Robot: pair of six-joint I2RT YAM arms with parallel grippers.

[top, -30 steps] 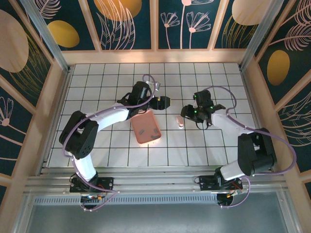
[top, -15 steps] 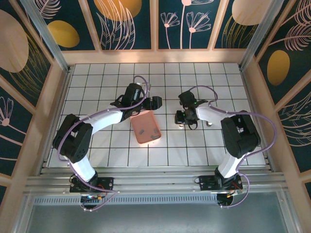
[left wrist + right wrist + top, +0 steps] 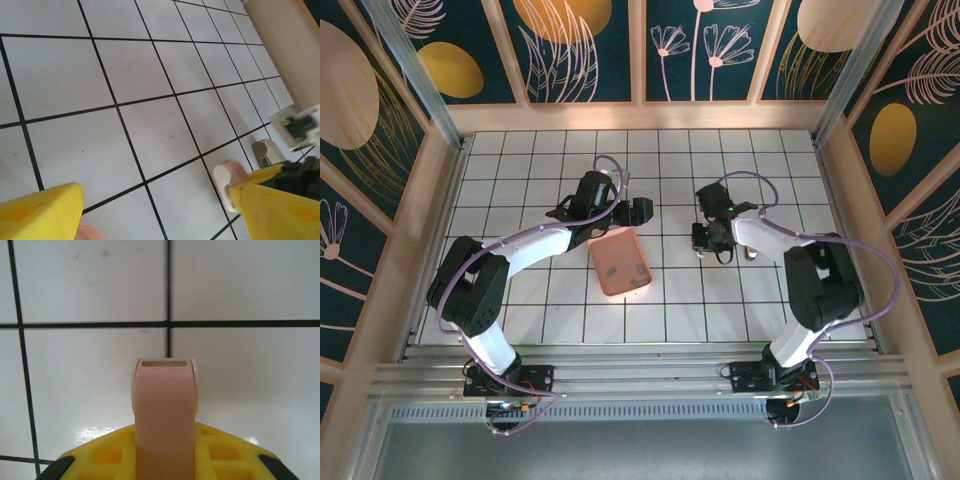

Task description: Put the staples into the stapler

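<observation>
Right of centre on the tiled table [image 3: 520, 180], my right gripper [image 3: 712, 243] sits low over the stapler [image 3: 164, 410]. On the right wrist view the pale pink body sticks straight out from between the yellow pads [image 3: 225, 457], so I read that pincer as clenched on the stapler, gripping it toward its back end. The left gripper [image 3: 640, 211] hangs released, jaws wide apart, just beyond the far edge of the salmon-pink tray [image 3: 605, 262]. A small dark fleck in the tray's near right corner looks like the staples [image 3: 638, 282], though it is too small for me to be sure.

As I judge it, the step in hand is moving the stapler to the right and setting it down. To do that well, I want the grip square and firm enough that the body cannot twist. I would lift only slightly, keep the hinge side free of the pads, and turn the open end toward the left arm. Squeezing too hard could pinch the hinged body closed.
</observation>
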